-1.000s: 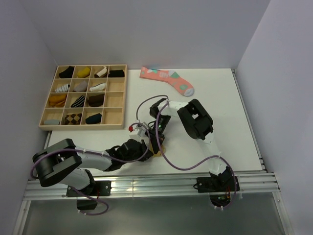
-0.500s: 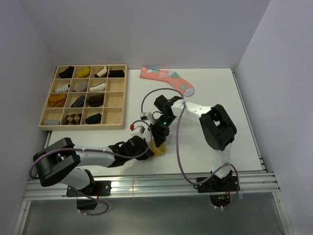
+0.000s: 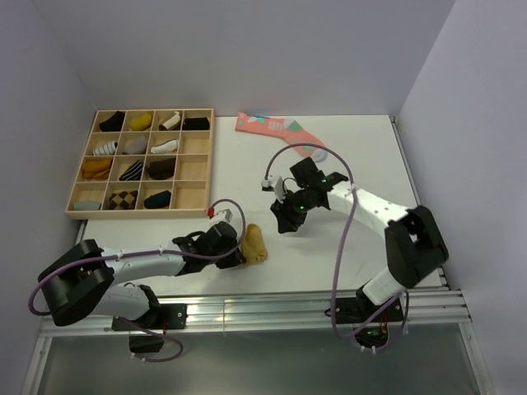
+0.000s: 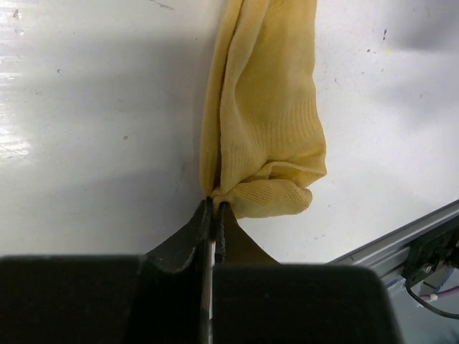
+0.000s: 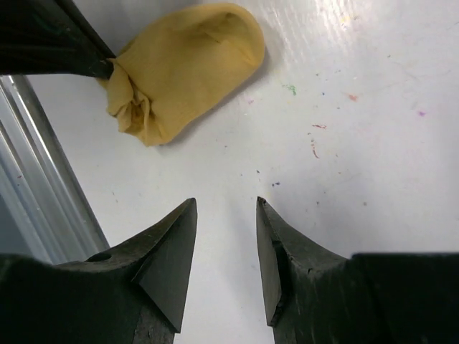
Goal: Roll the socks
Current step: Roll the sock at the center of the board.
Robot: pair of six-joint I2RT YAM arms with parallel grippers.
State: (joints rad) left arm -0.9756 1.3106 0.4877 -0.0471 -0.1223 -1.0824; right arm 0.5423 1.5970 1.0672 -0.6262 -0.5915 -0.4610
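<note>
Left gripper (image 4: 213, 208) low, apparently on sock (image 4: 265, 122)

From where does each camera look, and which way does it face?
Top external: above and behind the robot, looking down at the table, tray, left arm and right arm.
Left wrist: on the left arm, facing the table past the left gripper, shut on the sock.
Right wrist: on the right arm, facing the table past the open right gripper.
Shared: all three show the sock.

looks like a robot lab test cell: white tabletop (image 3: 387, 164) boxed by plain walls (image 3: 247, 49), aluminium rail (image 3: 247, 311) along the bottom.
</note>
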